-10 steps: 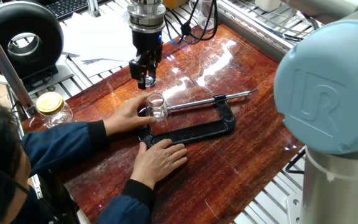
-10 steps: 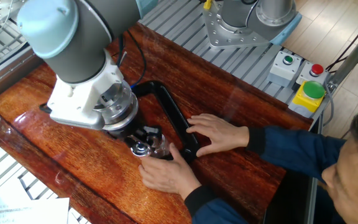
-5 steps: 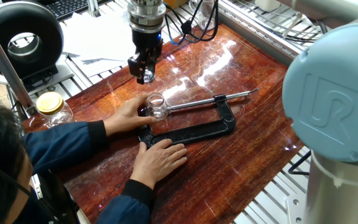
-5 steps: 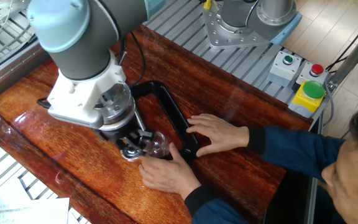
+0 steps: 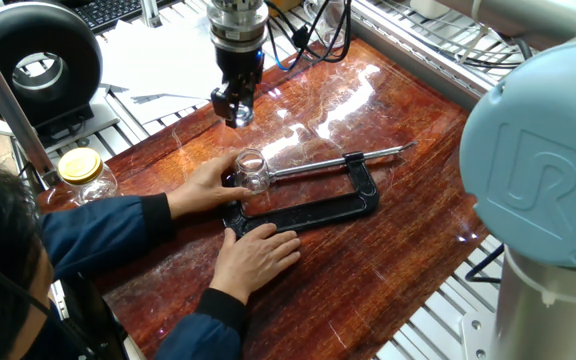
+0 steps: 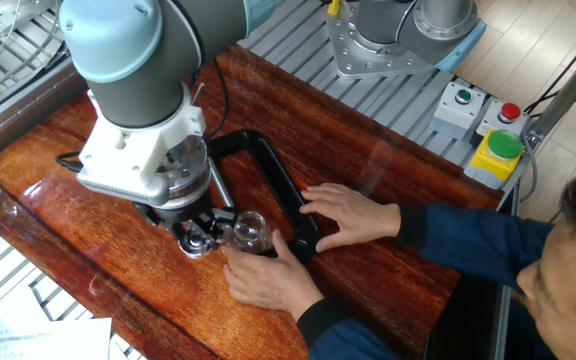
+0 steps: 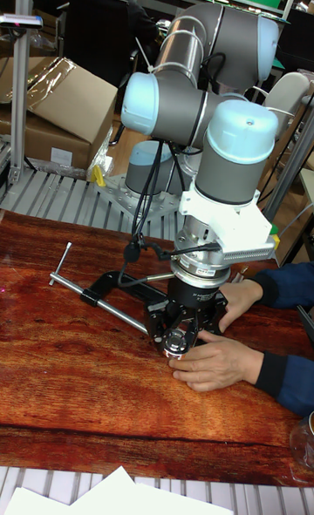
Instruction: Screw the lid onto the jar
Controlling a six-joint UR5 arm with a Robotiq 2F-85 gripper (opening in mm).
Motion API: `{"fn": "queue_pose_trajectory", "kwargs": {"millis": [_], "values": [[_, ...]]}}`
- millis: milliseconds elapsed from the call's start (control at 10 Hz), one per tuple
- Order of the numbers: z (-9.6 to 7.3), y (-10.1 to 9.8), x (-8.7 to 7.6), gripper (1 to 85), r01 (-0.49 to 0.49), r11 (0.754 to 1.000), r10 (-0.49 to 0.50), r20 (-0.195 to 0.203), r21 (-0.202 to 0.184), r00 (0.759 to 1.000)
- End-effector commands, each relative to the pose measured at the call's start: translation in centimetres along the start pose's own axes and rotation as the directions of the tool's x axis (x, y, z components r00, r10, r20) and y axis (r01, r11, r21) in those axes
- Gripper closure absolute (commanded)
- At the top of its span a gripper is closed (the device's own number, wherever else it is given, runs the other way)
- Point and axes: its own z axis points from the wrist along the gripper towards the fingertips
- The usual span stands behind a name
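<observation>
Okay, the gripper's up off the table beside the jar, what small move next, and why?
Probably shift the gripper sideways until it is centred above the jar. The jar's mouth looks uncapped, a hand steadies it, and what seems to be the lid sits between the fingertips, off to one side.

My gripper hangs straight down from the wrist, clear of the table, fingers drawn close together (on what, I cannot tell). The arm's elbow looms large in the foreground.
</observation>
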Motion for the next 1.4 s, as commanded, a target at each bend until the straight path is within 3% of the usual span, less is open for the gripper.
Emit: {"fn": "queue_pose_trajectory", "kwargs": {"millis": [0, 300, 500, 700, 900, 1000, 1100, 1300], "values": [[-0.1, -0.1, 0.0, 84.3, -0.017, 1.0, 0.017, 0.002, -0.001, 1.0], [-0.8, 4.6, 2.8, 84.3, -0.113, 0.994, 0.113, -0.026, 0.008, 0.993], [-0.8, 6.6, 4.0, 84.3, -0.145, 0.989, 0.145, -0.043, 0.01, 0.989], [0.1, 6.5, 4.5, 84.3, -0.128, 0.992, 0.128, -0.039, 0.003, 0.991], [0.8, 5.2, 4.8, 84.3, -0.045, 0.999, 0.045, -0.022, 0.014, 0.999], [1.1, 5.9, 5.5, 84.3, -0.002, 1.0, 0.001, -0.034, -0.02, 0.999], [1.3, 4.9, 6.2, 84.3, 0.1, 0.995, -0.1, -0.05, 0.008, 0.994], [1.4, 5.4, 6.7, 84.3, 0.15, 0.989, -0.15, -0.049, -0.012, 0.987]]}}
